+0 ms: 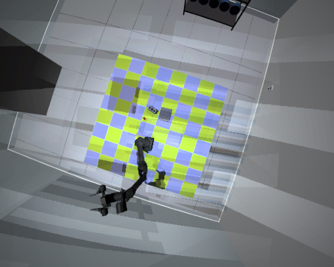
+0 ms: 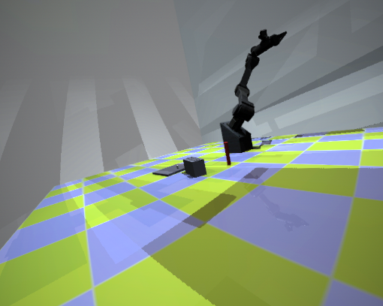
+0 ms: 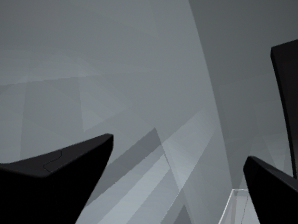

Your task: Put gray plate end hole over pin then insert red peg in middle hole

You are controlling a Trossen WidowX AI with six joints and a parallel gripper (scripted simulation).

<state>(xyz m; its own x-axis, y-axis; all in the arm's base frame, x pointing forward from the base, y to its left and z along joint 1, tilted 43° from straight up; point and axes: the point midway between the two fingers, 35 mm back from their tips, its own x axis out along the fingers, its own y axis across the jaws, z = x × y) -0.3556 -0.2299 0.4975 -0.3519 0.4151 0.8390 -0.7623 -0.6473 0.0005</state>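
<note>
From the overhead camera, I have the arm (image 1: 141, 160) (image 2: 246, 76) raised, its foot between the middle of the bench (image 1: 186, 144) (image 2: 227, 259) and the bottom edge. The hand (image 1: 90, 202) (image 2: 286, 33) (image 3: 180, 152) appears beyond that edge, toward the bottom-left corner, its fingers spread wide with nothing between them. The plate (image 1: 152, 109) (image 2: 194, 160) is off the base (image 1: 166, 114) (image 2: 167, 171), just to its left and a little above the bench's middle. I see its holes facing up on a dark block shape; I cannot tell where plate ends and block begins. The base lies flat, its small pin (image 2: 177, 166) sticking up. The peg (image 1: 144, 118) (image 2: 227, 154) stands upright, apart from both, between plate and arm's foot.
</note>
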